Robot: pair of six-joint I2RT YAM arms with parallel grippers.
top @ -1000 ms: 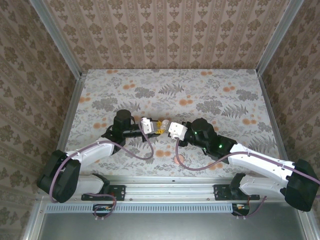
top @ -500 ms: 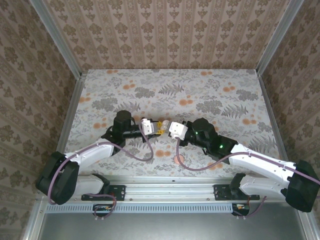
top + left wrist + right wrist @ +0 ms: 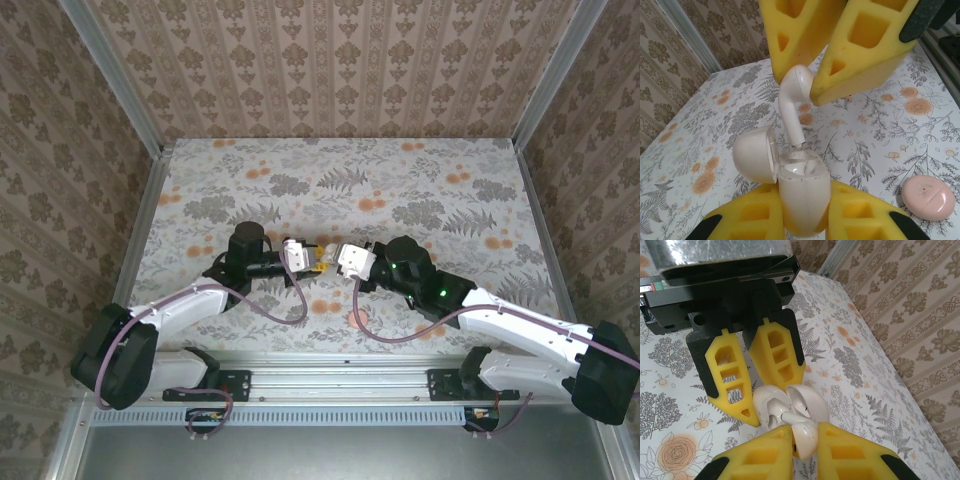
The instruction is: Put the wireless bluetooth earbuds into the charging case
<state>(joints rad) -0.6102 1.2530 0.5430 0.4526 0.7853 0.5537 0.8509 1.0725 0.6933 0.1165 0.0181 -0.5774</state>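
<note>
- L gripper (image 3: 802,192): yellow fingers clamped on the charging case (image 3: 804,215), one on each side of its lower body. Case is upright w/ the opening facing up.
- Case lid (image 3: 754,154): flipped open, hanging off the case's left side in L wrist view, inner face toward the opening.
- R gripper (image 3: 804,432): fingers pinched together on the head of the earbud (image 3: 789,102). In L wrist view it reaches in from the top of frame, fingertips pointing down at the case.
- Earbud: white, stem pointing down and slightly tilted, directly over the case opening. Stem tip is at the rim, prob. just inside the mouth; can't tell if it sits in its socket. Head is clear of the case, well above the rim.
- Both grippers meet tip to tip near the table's (image 3: 400,190) middle, a bit toward the near edge in top view. L arm comes from the left, R arm from the right.
- R wrist view: L gripper's fingers come down from the top of frame, and the open case w/ its lid is between them and the R fingers.
- Pink disc (image 3: 928,196): round, flat on the floral tabletop, lower right in L wrist view, well apart from case and grippers.
</note>
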